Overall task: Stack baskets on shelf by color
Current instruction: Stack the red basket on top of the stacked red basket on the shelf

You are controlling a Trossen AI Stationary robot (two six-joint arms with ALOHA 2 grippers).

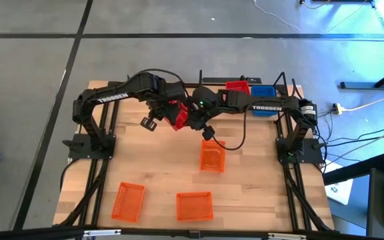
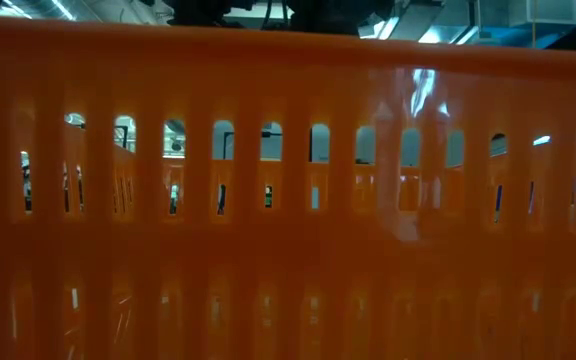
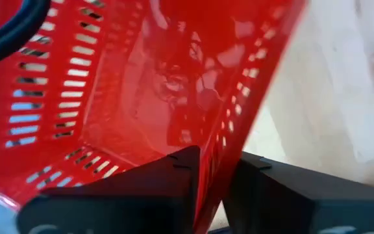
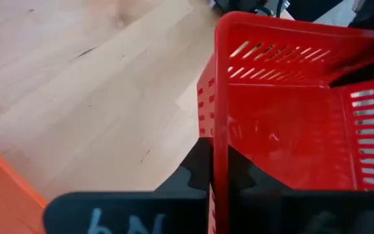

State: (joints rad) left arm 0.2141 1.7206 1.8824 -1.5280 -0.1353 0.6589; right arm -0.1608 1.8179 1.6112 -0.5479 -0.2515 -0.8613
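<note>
A red mesh basket [image 1: 178, 119] hangs tilted above the table's far middle, between both grippers. My left gripper [image 3: 216, 164] comes from the left and my right gripper [image 4: 218, 159] from the right; each is shut on a wall of this basket. On the shelf [image 1: 283, 81] at the far edge, partly hidden by my right arm, sit another red basket [image 1: 237, 87] and a blue basket [image 1: 263, 92]. Three orange baskets lie on the tabletop: one in the middle [image 1: 212, 157] and two near the front edge [image 1: 128, 201] [image 1: 194, 205]. My left gripper pinches one side wall of the red basket at its rim [image 3: 223, 146], one finger inside the basket and one outside. The basket is clear of the table and tilted. My right gripper pinches another wall at the rim edge [image 4: 218, 140], one finger inside and one outside. The basket's open inside faces the wrist camera.
An orange basket wall [image 2: 288, 200] stands right in front of the low camera and blocks nearly all of that view. Bare wooden tabletop [image 1: 145, 160] lies between the held basket and the orange baskets. Cables trail off the table's right side.
</note>
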